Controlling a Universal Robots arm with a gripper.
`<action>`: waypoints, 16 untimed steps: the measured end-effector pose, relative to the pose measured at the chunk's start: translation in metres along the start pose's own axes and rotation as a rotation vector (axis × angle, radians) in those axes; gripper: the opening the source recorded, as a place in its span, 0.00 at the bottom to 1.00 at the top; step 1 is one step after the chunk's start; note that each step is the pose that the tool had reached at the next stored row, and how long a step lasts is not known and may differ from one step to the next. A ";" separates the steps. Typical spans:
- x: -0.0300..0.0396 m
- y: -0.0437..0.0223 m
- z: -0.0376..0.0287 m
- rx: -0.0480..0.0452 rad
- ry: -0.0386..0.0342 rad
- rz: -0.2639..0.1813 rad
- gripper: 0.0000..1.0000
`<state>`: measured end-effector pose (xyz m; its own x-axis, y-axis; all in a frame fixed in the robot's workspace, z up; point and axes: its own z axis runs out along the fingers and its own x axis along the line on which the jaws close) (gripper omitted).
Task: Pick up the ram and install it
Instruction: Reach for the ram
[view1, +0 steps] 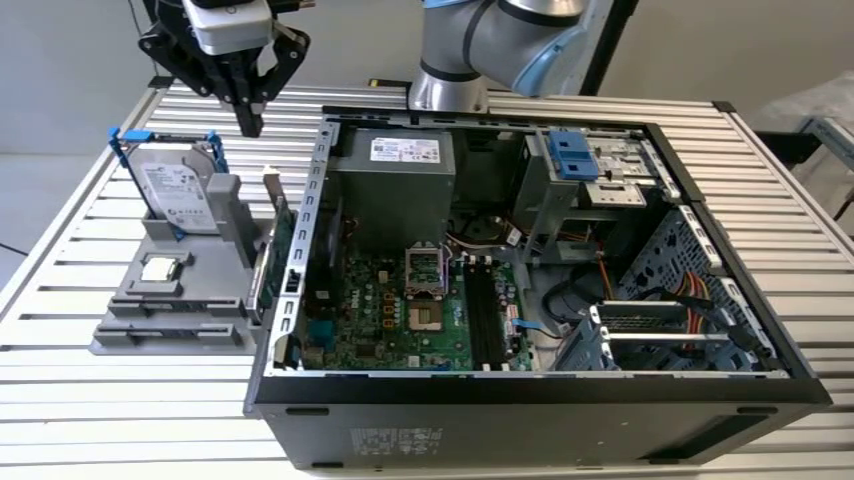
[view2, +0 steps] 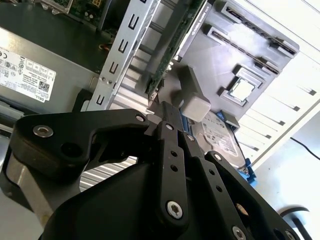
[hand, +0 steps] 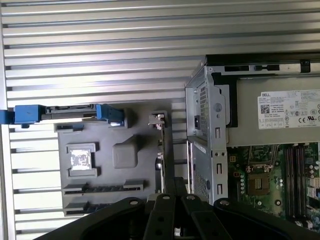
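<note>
The ram is a thin dark stick standing on edge in the grey holder, in the slotted rails at its front. In both wrist views it appears edge-on as a narrow board, ram, ram. My gripper hangs above the holder's far end, a little behind and above an expansion card's far tip, without touching it. Its black fingers point down, pressed together with nothing between them, gripper, gripper. The motherboard's long black memory slots lie inside the case.
A silver hard drive with blue brackets stands upright in the holder, with a small square chip in front of it. The open computer case fills the middle of the slatted metal table. The arm's base stands behind the case.
</note>
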<state>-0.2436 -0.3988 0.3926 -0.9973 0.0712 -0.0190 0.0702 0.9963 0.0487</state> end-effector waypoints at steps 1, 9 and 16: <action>0.0004 0.0000 0.0000 0.0000 0.0000 0.000 0.00; 0.0044 -0.0003 -0.0001 0.0000 0.0000 0.000 0.00; 0.0083 -0.0006 -0.0002 0.0000 -0.0001 0.000 0.00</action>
<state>-0.2519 -0.3988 0.3926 -0.9973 0.0712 -0.0190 0.0702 0.9963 0.0488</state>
